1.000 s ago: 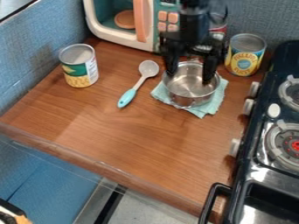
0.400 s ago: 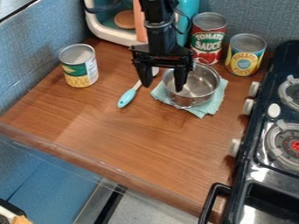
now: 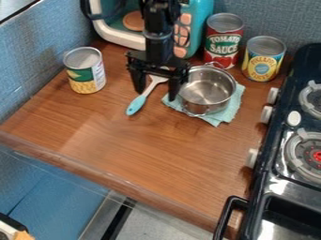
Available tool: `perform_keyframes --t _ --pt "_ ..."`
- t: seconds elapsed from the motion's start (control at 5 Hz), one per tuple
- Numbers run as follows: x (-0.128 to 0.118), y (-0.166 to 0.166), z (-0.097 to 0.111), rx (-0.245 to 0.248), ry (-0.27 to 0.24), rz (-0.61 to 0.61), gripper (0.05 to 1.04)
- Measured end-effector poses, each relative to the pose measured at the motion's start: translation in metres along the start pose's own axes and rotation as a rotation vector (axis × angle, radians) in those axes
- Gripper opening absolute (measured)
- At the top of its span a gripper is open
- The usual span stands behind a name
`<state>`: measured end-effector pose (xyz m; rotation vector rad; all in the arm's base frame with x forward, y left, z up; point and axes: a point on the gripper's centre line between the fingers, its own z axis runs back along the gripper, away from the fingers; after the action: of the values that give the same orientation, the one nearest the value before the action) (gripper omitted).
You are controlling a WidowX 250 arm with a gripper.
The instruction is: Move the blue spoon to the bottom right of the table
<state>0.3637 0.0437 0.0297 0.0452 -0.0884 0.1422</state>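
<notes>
1 spoon (image 3: pixel 136 104), blue-handled and pale-necked, lies near the wide-open, empty gripper (image 3: pixel 155 93).

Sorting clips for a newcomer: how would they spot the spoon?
Left of the stove, the wooden counter bears a pot. Just left of the pot, the spoon lies flat: slim, with a light blue handle, unlike the upright cans.

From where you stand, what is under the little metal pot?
A light teal cloth lies under the pot, its edges poking out beyond it. The cloth's middle is covered, so I can't tell whether anything else is there.
</notes>
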Motion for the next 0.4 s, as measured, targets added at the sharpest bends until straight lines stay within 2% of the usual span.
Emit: perform_keyframes --t 0.2,0.4 --pt "0.001 0.01 -0.006 0.048 -0.013 0.007 1.0" --pt "-0.006 0.034 -0.022 0.052 0.034 0.076 1.0"
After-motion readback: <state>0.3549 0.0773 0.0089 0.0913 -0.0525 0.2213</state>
